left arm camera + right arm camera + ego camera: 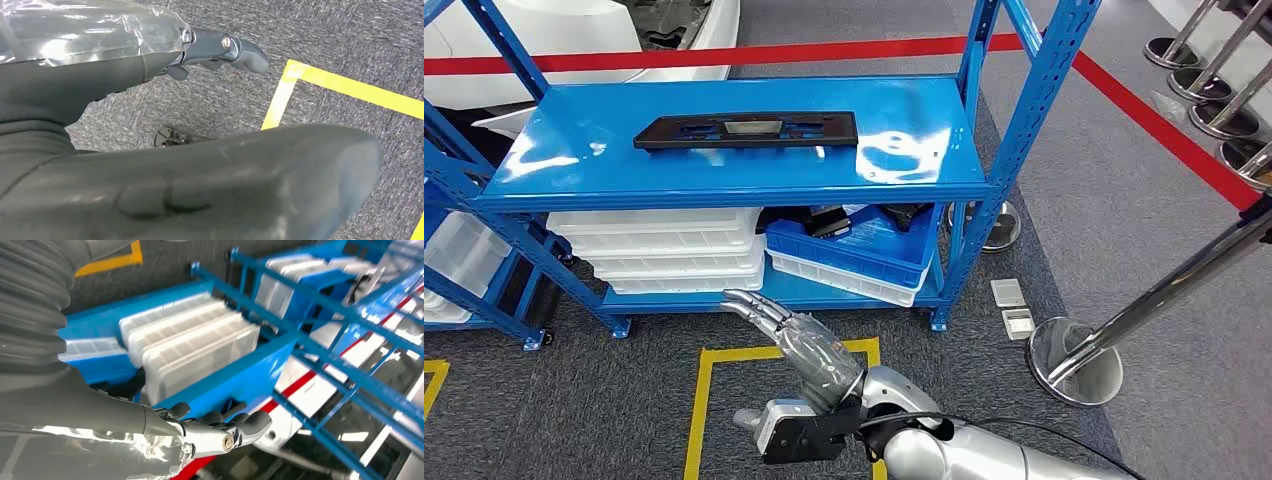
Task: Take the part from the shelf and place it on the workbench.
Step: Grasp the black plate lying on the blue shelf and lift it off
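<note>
A long flat black part (746,130) lies on the top board of the blue shelf (724,188), near the middle. My right hand (799,345) is raised in front of the shelf's lower level, well below and short of the part, with its fingers stretched out and nothing in them. The right wrist view shows the same fingers (220,432) spread before the shelf's top board. My left hand (100,75) hangs over the grey carpet, fingers loosely extended and holding nothing.
The lower shelf holds stacked white trays (664,250) and a tilted blue crate (854,250) containing dark parts. Chrome stanchion bases (1074,360) stand at the right beside a red barrier belt (1164,130). A yellow tape square (724,355) marks the carpet in front.
</note>
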Available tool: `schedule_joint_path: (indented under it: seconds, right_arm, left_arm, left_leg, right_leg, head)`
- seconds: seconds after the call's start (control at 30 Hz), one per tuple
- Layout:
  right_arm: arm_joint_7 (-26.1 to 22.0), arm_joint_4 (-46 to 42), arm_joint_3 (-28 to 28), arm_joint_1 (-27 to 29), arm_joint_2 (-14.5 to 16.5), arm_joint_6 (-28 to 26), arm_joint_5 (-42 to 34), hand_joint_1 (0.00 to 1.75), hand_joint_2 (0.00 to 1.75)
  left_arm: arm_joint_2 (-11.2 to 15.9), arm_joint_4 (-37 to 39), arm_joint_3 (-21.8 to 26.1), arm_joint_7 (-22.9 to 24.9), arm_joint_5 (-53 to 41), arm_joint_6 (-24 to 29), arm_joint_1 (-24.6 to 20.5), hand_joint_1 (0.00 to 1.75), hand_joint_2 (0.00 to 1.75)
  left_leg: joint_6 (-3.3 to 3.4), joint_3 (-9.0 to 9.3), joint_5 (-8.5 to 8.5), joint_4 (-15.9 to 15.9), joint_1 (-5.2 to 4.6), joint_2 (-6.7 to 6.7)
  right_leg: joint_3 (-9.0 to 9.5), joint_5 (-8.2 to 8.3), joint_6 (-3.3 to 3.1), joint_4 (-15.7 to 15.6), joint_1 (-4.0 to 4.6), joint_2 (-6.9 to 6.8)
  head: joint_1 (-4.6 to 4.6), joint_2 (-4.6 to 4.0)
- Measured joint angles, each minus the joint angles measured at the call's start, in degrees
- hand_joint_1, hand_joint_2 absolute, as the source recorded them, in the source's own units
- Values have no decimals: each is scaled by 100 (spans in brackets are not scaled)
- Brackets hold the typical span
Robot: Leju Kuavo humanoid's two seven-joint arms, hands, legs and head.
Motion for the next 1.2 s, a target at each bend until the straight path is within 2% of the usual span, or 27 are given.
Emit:
schedule_joint_path:
  seconds: [0.47,0.67,1.2]
  right_arm:
    - [365,-555,-43,517,-386,-706,572,0,175]
    - [408,-704,-50,600,-506,-707,596,0,175]
    - [328,-693,-46,419,-500,-451,439,0,175]
  left_arm:
    - [24,11,0,7,-313,83,-11,0,0]
    - [48,11,0,8,-265,82,-5,0,0]
    - [57,12,0,-147,-1,79,30,0,0]
  left_leg:
    - [0,0,0,0,0,2]
    - [0,0,0,0,0,1]
    - [0,-2,0,0,0,1]
  right_leg:
    - [-2,0,0,-1,0,4]
    - [-1,0,0,-1,0,4]
    - [1,0,0,0,0,2]
  head:
    - [0,0]
    - [0,0]
    - [0,0]
